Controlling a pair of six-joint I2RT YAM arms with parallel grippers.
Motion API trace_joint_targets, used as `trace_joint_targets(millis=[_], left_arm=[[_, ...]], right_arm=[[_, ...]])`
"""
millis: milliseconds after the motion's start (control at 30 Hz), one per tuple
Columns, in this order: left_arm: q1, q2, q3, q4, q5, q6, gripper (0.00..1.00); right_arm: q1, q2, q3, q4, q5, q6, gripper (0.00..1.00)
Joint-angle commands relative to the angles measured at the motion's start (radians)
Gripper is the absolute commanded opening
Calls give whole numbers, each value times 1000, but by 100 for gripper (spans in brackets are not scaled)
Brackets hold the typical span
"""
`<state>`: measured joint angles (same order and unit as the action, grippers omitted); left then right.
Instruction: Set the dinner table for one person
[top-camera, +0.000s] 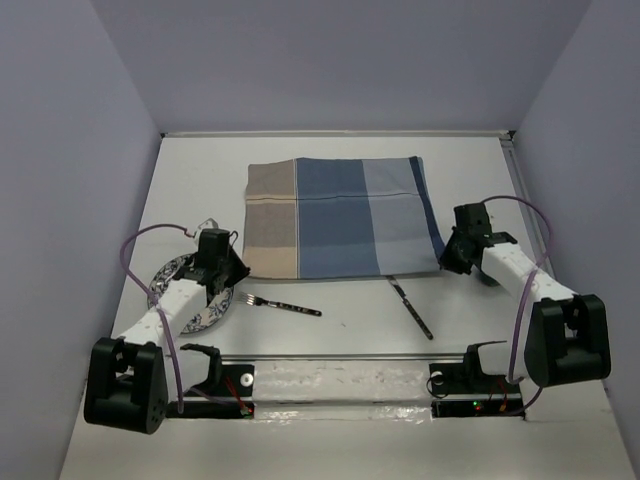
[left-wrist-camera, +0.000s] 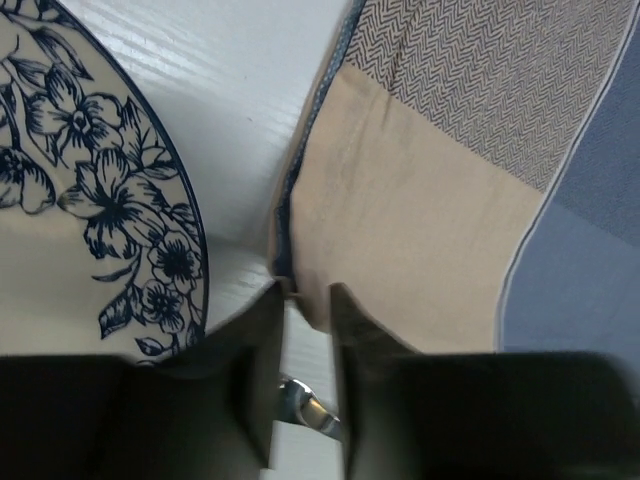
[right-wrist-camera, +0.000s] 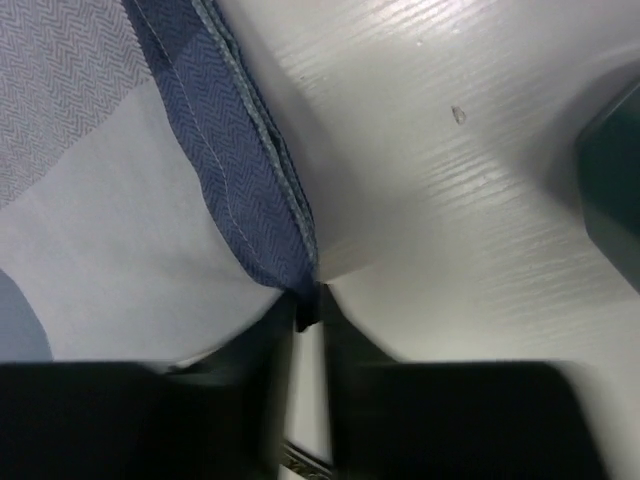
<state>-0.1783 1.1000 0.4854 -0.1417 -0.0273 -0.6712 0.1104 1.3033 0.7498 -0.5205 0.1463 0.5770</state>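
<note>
The blue-and-beige checked placemat (top-camera: 340, 215) lies flat in the middle of the white dinner table (top-camera: 200, 170). My left gripper (top-camera: 236, 268) is at its near-left corner, and in the left wrist view (left-wrist-camera: 304, 300) the jaws are slightly open at the beige corner of the placemat (left-wrist-camera: 420, 210). My right gripper (top-camera: 448, 262) is at the near-right corner, and in the right wrist view (right-wrist-camera: 308, 305) it pinches the dark blue hem of the placemat (right-wrist-camera: 220, 150). A blue floral plate (top-camera: 170, 285) sits under my left arm and also shows in the left wrist view (left-wrist-camera: 90, 190).
A fork (top-camera: 283, 305) and a knife (top-camera: 411, 306) lie on the table in front of the placemat. A metal piece (left-wrist-camera: 305, 405) shows below my left fingers. A dark green object (right-wrist-camera: 612, 170) stands right of my right gripper. Walls close the sides and back.
</note>
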Motion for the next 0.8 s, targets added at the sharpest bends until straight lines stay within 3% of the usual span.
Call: trace_joint_targets(millis=[0,67,100,167,267,367,500,667,767], left_arm=[[-6,-69,25,-39,-16,-4,48],[-6,-84,62,-55,-13,4,63],[-7,-100,111,-68,-3,15,75],[-13,-106,172,-102,-2,28,87],[-42,-109,304,-122,1,48,89],[-76,-124,439,-110,6,56,91],[-118,-132,674,-114,-5,99,96],[-162,-186,803,-199,-17,122,99],[-164,-232,860,-277,-34,139,99]], right_arm=[[-12,-30,5,-16,-46,-15,42],[-12,-45,17,-27,-71,-34,64],[-12,-71,40,-32,-79,-54,83],[-12,-102,90,-47,-108,-80,87],[-12,-154,150,-36,-270,-83,88],[64,-167,174,20,-372,-28,88],[373,-79,252,121,-355,96,82],[601,158,394,304,-329,195,65],[713,330,543,364,-330,215,41]])
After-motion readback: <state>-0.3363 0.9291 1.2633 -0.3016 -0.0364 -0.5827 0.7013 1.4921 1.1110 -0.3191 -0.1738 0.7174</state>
